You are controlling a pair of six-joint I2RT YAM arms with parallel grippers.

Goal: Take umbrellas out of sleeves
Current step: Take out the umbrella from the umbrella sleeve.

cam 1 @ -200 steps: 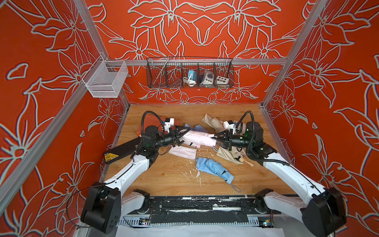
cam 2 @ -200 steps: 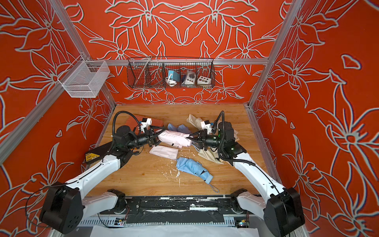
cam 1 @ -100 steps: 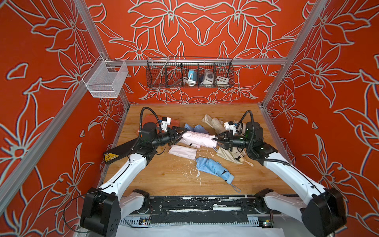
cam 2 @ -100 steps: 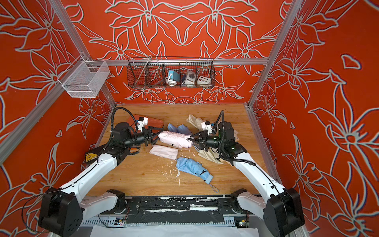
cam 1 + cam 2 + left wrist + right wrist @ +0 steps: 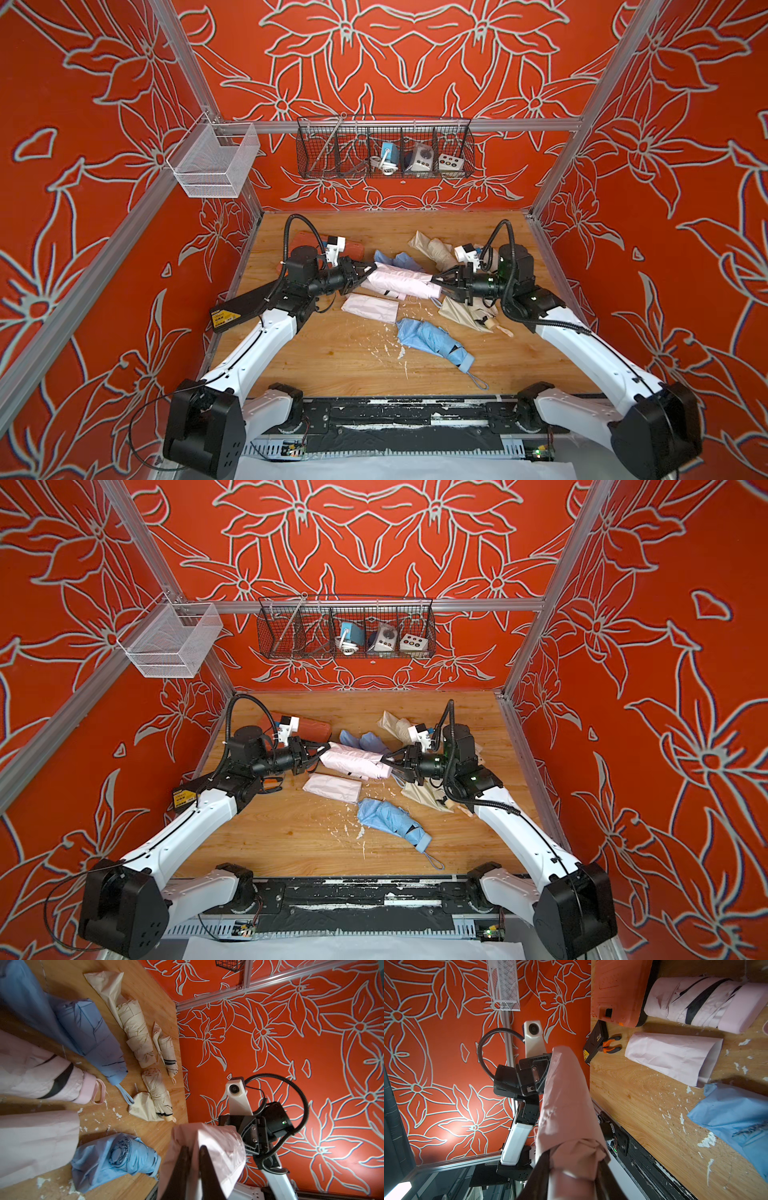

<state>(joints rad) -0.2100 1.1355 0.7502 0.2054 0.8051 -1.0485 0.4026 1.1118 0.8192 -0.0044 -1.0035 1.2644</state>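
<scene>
Above worktop [image 5: 332,353], left hand [image 5: 369,272] clenched on pink sleeve [image 5: 399,279], right hand [image 5: 437,283] clenched on umbrella [image 5: 564,1184] handle; likely risks: thin fabric slipping free, or canopy pinched too.

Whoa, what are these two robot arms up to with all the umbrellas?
The two arms hold one pink sleeved umbrella between them, lifted above the wooden table. The left gripper pinches its sleeve at one end. The right gripper is clamped on the handle end, seemingly set to pull the two apart. An empty pink sleeve and an unsleeved blue umbrella already lie on the table.
</scene>
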